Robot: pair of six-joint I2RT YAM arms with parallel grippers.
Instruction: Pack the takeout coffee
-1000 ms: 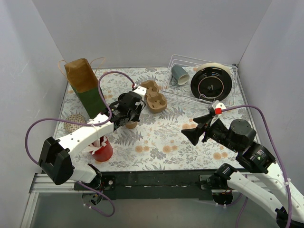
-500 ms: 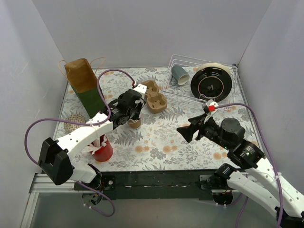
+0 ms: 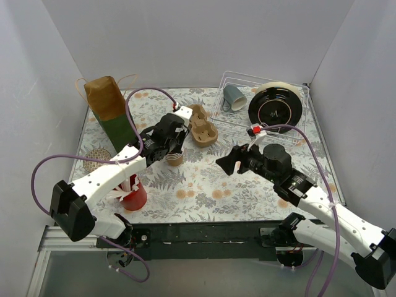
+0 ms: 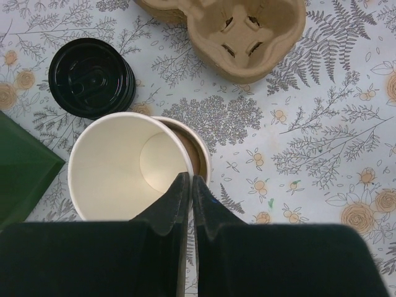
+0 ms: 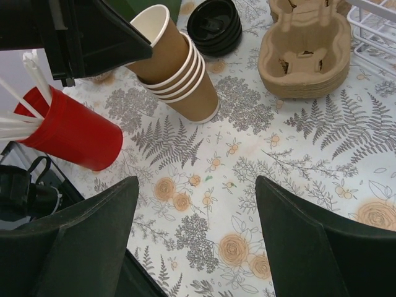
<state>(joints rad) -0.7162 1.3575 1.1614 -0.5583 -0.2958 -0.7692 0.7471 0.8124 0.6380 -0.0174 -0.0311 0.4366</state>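
Note:
A stack of tan kraft cups (image 5: 185, 80) stands on the floral mat left of centre; it also shows in the top view (image 3: 176, 159). My left gripper (image 4: 190, 180) is shut on the rim of the top cup (image 4: 117, 167), one finger inside and one outside. That cup is tilted and partly raised out of the stack. A stack of black lids (image 4: 91, 75) lies just behind the cups, also seen in the right wrist view (image 5: 215, 25). My right gripper (image 5: 198, 235) is open and empty over the mat, right of the cups (image 3: 229, 162).
A pulp cup carrier (image 3: 202, 127) lies behind the cups. A red cup of white sticks (image 3: 133, 195) stands front left. A brown and green paper bag (image 3: 111, 114) stands back left. A wire rack (image 3: 291, 86) holds a grey-blue mug (image 3: 234, 96) and a black plate (image 3: 275, 106).
My right arm has moved left toward the cups, gripper still open. My left gripper has risen slightly with the top cup.

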